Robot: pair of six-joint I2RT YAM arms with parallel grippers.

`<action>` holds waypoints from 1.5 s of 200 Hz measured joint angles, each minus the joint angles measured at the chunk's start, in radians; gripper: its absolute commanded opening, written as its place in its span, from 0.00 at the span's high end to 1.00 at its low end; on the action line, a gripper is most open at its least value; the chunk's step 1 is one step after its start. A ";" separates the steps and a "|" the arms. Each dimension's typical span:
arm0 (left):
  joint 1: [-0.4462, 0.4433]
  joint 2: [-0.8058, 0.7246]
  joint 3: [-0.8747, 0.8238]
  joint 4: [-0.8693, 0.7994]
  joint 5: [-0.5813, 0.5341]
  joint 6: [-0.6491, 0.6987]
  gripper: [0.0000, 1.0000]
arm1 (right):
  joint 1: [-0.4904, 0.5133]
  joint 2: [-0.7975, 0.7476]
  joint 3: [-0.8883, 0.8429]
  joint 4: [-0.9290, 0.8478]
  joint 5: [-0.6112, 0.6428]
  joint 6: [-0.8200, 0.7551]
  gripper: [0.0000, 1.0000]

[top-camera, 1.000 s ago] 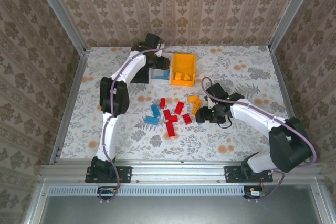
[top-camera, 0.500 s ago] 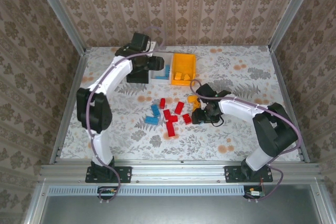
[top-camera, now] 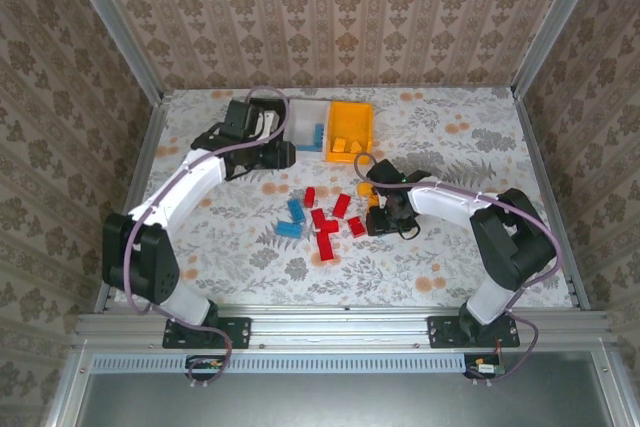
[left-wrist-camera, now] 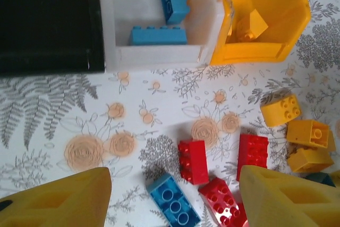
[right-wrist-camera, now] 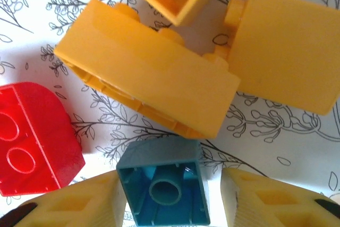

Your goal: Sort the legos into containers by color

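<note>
1. Top external: high and behind, looking down over the whole table [top-camera: 450,267].
2. Left wrist: mid-height, facing down on the white bin [left-wrist-camera: 159,51], which the top view shares.
3. Right wrist: very close, straight down on a blue brick [right-wrist-camera: 162,187].

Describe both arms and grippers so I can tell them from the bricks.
Left arm and right arm match: white link shells with black joints, and a purple cable running along each. Left gripper and right gripper have chunky yellow fingers with recessed pockets, close in colour to the orange-yellow bricks.
</note>
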 measured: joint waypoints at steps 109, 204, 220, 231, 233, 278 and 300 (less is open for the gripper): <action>0.001 -0.194 -0.270 0.071 0.012 -0.084 0.33 | 0.011 -0.110 0.024 -0.036 0.003 0.019 0.65; -0.029 -0.325 -0.459 0.122 0.042 -0.171 0.30 | 0.011 0.072 0.615 -0.014 -0.196 0.055 0.67; -0.034 -0.353 -0.483 0.124 0.042 -0.180 0.30 | 0.011 0.153 0.729 -0.014 -0.204 0.046 0.67; -0.034 -0.369 -0.498 0.123 0.042 -0.183 0.30 | 0.011 0.209 0.800 -0.012 -0.207 0.033 0.67; -0.034 -0.371 -0.500 0.123 0.042 -0.184 0.30 | 0.011 0.215 0.809 -0.012 -0.206 0.032 0.68; -0.034 -0.390 -0.528 0.116 0.042 -0.192 0.29 | 0.011 0.431 1.000 0.024 -0.188 -0.021 0.68; -0.034 -0.396 -0.533 0.115 0.042 -0.195 0.29 | 0.014 0.517 1.037 0.063 -0.158 -0.049 0.68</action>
